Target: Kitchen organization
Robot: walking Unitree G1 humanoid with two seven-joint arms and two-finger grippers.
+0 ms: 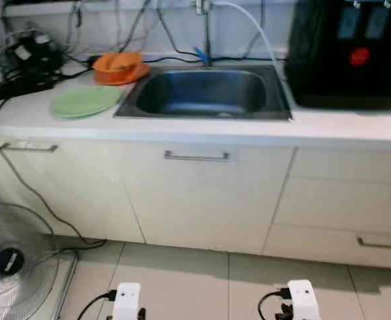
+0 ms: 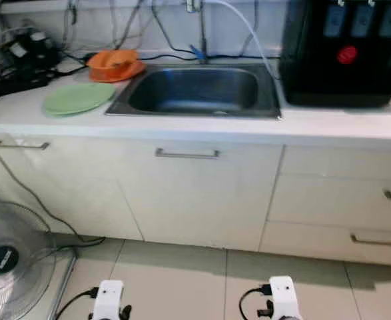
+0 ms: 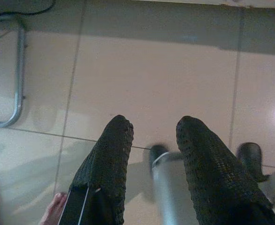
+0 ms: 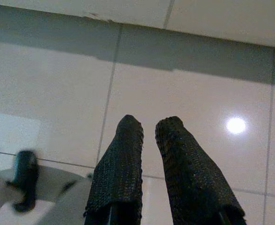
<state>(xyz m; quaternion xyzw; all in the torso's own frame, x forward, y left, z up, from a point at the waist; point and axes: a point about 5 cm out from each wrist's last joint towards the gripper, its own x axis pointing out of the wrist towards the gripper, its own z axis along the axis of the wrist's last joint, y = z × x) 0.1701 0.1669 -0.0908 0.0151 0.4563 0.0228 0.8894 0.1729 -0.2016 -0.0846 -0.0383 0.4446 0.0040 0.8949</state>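
Note:
A steel sink is set into the white counter, with a tap and hose behind it. Left of the sink lies a green plate. Behind that plate sits a stack of orange dishes. Both my arms hang low over the tiled floor in front of the cabinets, their white wrists at the bottom of the eye views. In the left wrist view my left gripper is open and holds nothing. My right gripper points at the floor with its fingers close together, holding nothing.
A black appliance stands right of the sink. A power strip and tangled cables fill the counter's left end, and one cable drops to the floor. A fan stands at floor level on the left. Cabinet doors and drawers face me. A person's toes show near my left gripper.

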